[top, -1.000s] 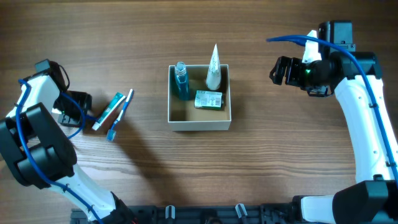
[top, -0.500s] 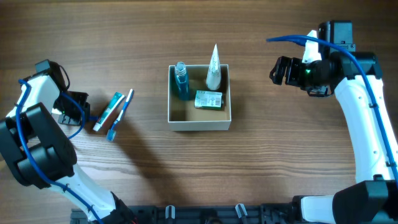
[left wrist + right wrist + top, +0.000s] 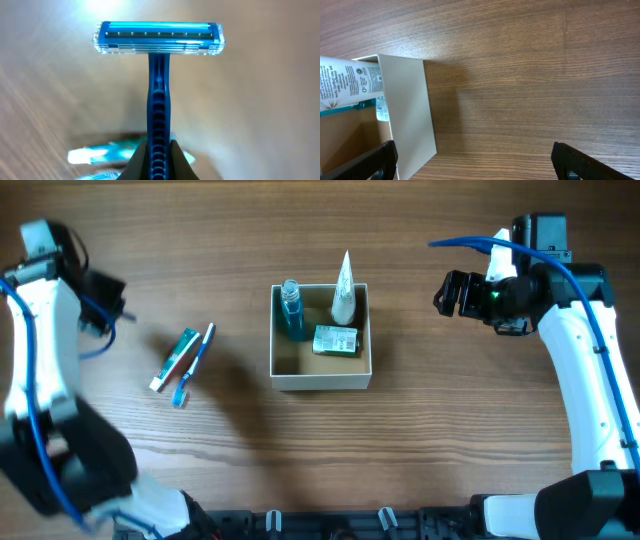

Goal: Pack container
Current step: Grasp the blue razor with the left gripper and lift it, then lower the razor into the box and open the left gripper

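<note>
Clamping a razor [image 3: 158, 100], left pincer [image 3: 158, 162] hovers well left of the white-walled, tan-floored container [image 3: 320, 381]; right pincer [image 3: 446, 293] gapes empty.

Razor [image 3: 158, 100] handle cut off at bottom edge, container [image 3: 407, 115] cropped at left, left arm [image 3: 42, 315] blurred overhead

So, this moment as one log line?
left end effector: shut on blue plastic razor | right end effector: open | white-walled square box: partly packed

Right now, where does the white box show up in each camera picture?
Overhead: the container at the centre.
Left wrist: absent; a blue razor fills it.
Right wrist: container at the left edge.
Shared: the white tube in its corner, overhead and right wrist.
</note>
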Controlling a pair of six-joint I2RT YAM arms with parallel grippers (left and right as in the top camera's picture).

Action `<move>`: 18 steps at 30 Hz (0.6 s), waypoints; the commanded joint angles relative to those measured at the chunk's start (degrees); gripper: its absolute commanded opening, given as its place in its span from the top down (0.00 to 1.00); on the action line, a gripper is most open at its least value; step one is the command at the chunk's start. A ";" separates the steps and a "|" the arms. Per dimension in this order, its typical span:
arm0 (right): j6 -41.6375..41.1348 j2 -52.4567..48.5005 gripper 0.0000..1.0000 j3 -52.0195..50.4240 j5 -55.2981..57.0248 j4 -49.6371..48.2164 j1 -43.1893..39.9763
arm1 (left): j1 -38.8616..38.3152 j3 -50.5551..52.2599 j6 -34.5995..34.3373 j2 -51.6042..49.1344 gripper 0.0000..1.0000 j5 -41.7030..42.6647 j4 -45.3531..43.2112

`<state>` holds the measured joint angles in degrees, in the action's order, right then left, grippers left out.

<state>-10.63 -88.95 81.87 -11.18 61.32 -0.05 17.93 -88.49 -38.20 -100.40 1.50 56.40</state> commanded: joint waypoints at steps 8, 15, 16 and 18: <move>1.64 -0.33 0.00 -0.13 -0.92 -0.46 -0.02 | -37.86 -1.62 50.01 17.70 0.96 1.01 -1.60; -3.67 -0.33 0.00 -0.13 7.74 -0.44 -0.09 | -52.52 -1.62 69.96 10.58 0.96 0.17 -1.53; -6.71 -0.31 0.00 -0.13 11.28 -0.26 -0.39 | -53.00 -1.64 69.92 9.29 0.96 -0.09 -1.46; -11.15 -0.31 0.00 -0.13 13.62 -0.15 -2.58 | -53.09 -1.64 69.77 7.19 0.96 -0.07 -1.25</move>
<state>-13.96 -88.95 81.87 -5.19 61.12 -0.23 -34.50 -90.17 25.54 -89.67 2.17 54.76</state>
